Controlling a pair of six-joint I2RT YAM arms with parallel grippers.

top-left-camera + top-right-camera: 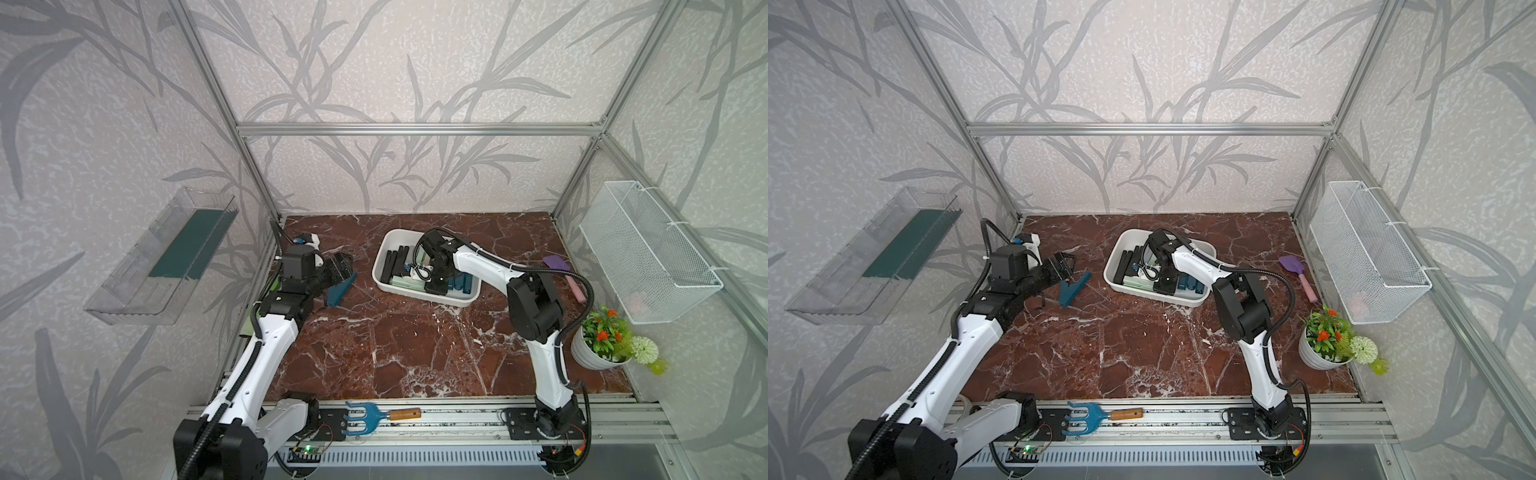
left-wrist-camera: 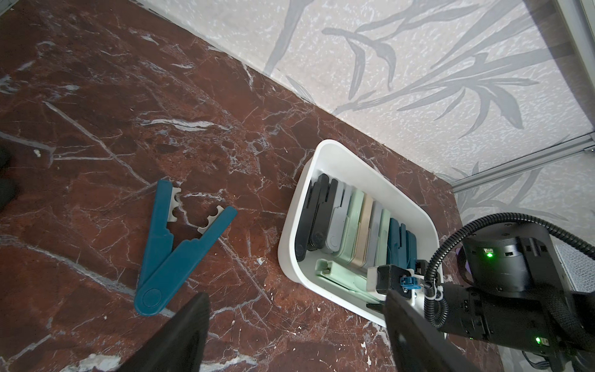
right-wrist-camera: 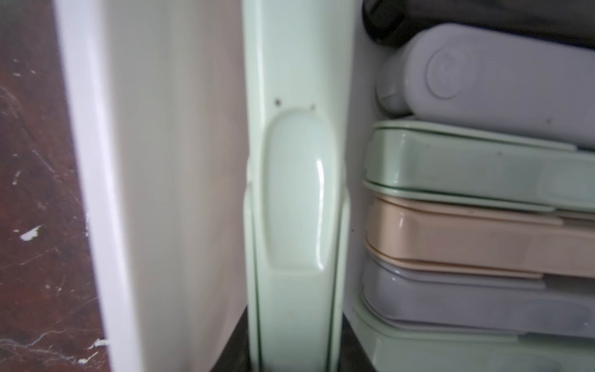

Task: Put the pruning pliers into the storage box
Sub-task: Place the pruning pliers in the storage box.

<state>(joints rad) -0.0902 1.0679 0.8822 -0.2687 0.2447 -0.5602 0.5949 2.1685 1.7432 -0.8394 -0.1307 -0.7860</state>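
Observation:
The white storage box (image 1: 380,266) (image 1: 1113,266) stands on the marble at the back centre. It holds a row of black, grey, mint, beige and teal pruning pliers (image 2: 347,225). My right gripper (image 1: 417,274) (image 3: 294,354) reaches down into the box and is shut on a mint green pliers (image 3: 299,193) (image 2: 341,277) lying along the box's near wall (image 3: 161,161). One dark teal pliers (image 1: 340,289) (image 1: 1073,289) (image 2: 167,254) lies splayed in a V on the table, left of the box. Just beside it my left gripper (image 1: 343,266) (image 2: 294,302) hovers open with nothing between its fingers.
A blue hand rake (image 1: 374,417) lies on the front rail. A purple spatula (image 1: 561,270) and a flower pot (image 1: 602,345) sit at the right. A white mesh basket (image 1: 648,257) hangs on the right wall, a clear bin (image 1: 162,257) on the left wall.

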